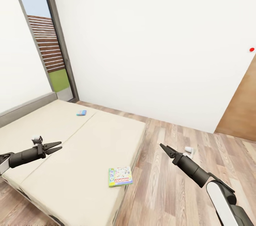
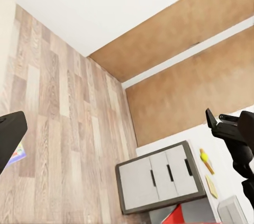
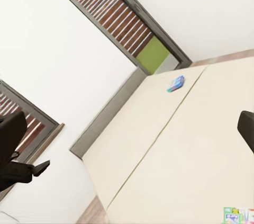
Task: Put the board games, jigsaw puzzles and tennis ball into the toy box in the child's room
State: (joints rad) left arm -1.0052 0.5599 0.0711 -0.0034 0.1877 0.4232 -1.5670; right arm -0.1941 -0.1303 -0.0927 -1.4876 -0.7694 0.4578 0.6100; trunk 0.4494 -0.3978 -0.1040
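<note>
We see the green game box lying flat near the bed edge, between our empty left gripper, fingers a little apart, and right gripper, fingers also apart, and we think it is light and stiff, best pinched by its edge.

bed | green-edged game near corner | blue game near far headboard corner
</note>
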